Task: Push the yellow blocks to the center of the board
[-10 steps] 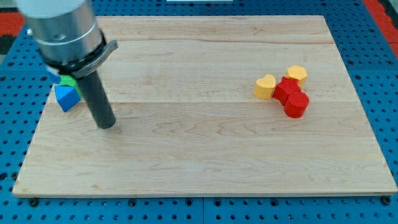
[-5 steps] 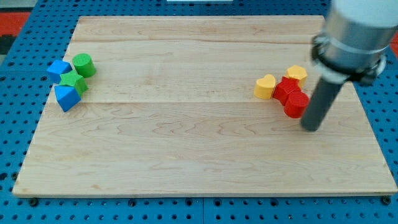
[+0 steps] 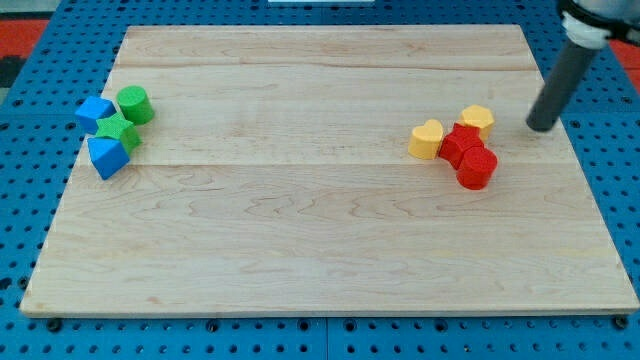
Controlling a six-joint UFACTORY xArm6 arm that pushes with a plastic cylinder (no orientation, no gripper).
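Observation:
A yellow heart block and a yellow hexagon block lie at the view's right on the wooden board. Two red blocks, one and another, sit between and below them, touching both. My tip stands on the board to the right of the yellow hexagon, a short gap away, touching no block.
At the view's left edge of the board lies a cluster: a green cylinder, a green star block, a blue block and a blue triangular block. The board rests on a blue pegboard.
My tip crossed from the view's left, by the blue and green blocks, to the right, then moved up past the red blocks to beside the yellow hexagon. No block has moved.

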